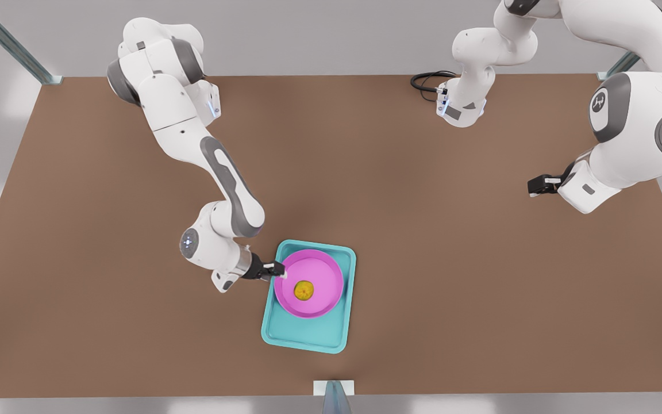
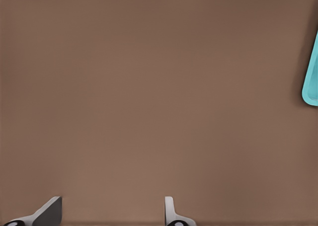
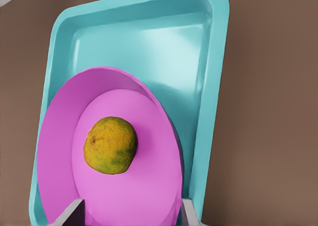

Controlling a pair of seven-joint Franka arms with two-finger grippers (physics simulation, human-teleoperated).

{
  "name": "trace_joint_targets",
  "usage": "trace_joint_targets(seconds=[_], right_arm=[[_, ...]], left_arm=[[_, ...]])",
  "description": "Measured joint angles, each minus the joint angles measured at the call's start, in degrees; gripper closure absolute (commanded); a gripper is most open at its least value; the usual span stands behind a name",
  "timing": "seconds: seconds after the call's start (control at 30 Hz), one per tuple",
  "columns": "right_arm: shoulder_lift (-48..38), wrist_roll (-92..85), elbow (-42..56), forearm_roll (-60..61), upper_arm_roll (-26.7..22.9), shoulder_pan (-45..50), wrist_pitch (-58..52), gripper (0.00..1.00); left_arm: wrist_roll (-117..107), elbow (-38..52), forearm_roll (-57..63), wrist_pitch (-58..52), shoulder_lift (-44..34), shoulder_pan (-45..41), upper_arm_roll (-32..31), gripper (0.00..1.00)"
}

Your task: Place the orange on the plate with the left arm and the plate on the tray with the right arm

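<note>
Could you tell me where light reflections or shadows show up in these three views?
Front view: pale glare patches at the table edges. Right wrist view: a soft white sheen on the tray floor, and the orange shaded on its underside on the plate. Left wrist view: a soft shadow on the tabletop along the tray's edge.

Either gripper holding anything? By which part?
Nothing is held. The right gripper is open, its fingers astride the plate rim, not clamped. The left gripper waits open over the table.
</note>
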Motion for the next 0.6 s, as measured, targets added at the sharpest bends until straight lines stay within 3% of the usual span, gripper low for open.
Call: trace_joint_targets(seconds=[0.07,0.17,0.27,0.37,0.43,0.5,0.6], right_arm=[[-1.7,0.2,1.9,-1.6,-3.6,-0.4,-5.5,0.0],[-3.2,0.3,15.5,-8.6,-9.0,-7.7,-26.1,0.0],[-5.6,0.3,29.4,-22.8,-10.3,-11.8,-45.6,0.0],[-12.7,-0.4,34.7,-36.4,-10.3,-11.9,-58.7,0.0],[-20.0,-0.7,31.3,-42.2,-8.6,-12.6,-64.5,0.0],[-30.2,-0.9,18.9,-45.8,-2.0,-18.2,-65.9,0.0],[-35.3,-0.8,12.3,-48.6,1.1,-19.9,-66.5,0.0]], left_arm=[[0.0,0.0,0.0,0.0,0.0,0.0,0.0,0.0],[0.0,0.0,0.0,-0.5,0.0,0.0,0.1,0.0],[0.0,0.5,0.1,-1.0,0.7,-0.1,0.1,0.0],[0.0,0.6,0.1,-1.3,0.9,-0.1,0.0,0.0],[0.0,0.6,0.1,-1.5,1.0,-0.1,0.0,0.0],[0.0,0.6,0.1,-1.6,1.2,-0.1,0.0,0.0],[0.0,0.6,0.1,-1.7,1.3,-0.2,0.0,0.0]])
